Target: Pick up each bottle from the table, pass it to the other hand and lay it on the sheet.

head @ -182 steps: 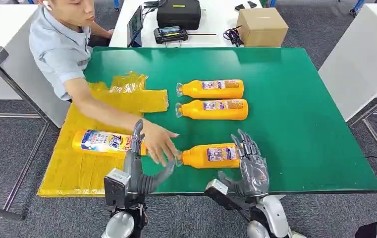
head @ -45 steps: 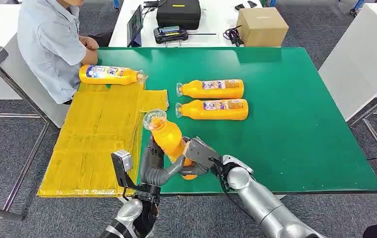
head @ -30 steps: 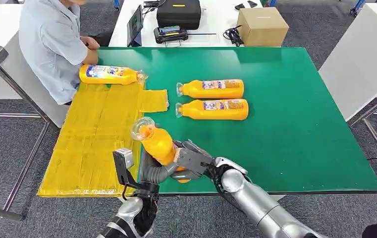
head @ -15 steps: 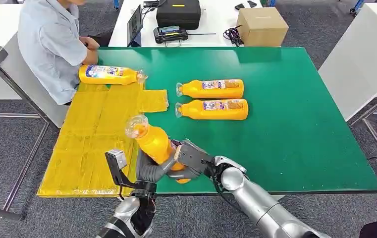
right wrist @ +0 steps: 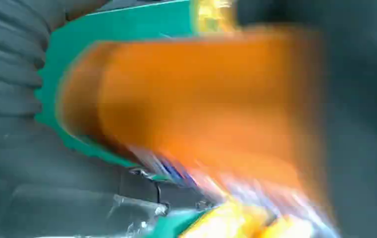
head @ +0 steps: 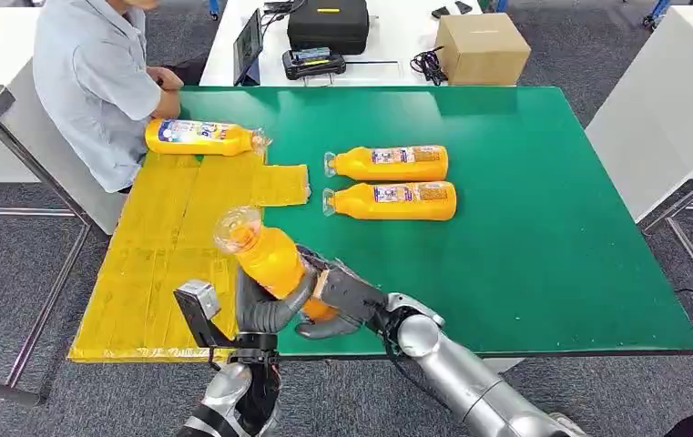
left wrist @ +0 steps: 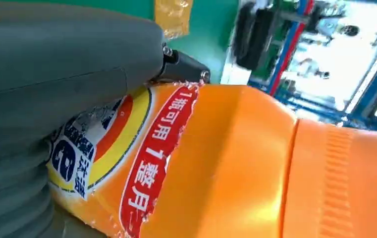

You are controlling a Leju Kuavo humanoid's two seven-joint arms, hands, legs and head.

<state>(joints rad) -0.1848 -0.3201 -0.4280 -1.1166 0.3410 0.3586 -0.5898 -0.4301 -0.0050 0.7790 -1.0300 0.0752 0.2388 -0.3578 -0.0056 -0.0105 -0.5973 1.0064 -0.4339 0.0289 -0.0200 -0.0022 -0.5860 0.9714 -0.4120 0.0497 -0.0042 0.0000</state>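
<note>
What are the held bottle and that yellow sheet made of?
Held bottle: probably glossy orange plastic; it shows shiny highlights, a clear cap and a printed wrap label. Sheet: looks like thin yellow plastic film, wrinkled and slightly shiny, with crumpled far corners; I can't be sure.

Bright, even overhead light with soft shadows; the head view is sharp, the right wrist view heavily motion-blurred.

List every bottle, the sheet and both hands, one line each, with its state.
Held bottle: lifted, tilted, gripped by both hands.
Two bottles on the green table: lying flat.
Bottle on sheet: lying flat.
Yellow sheet: spread flat.
Left hand: grips the held bottle.
Right hand: holds its base.
</note>
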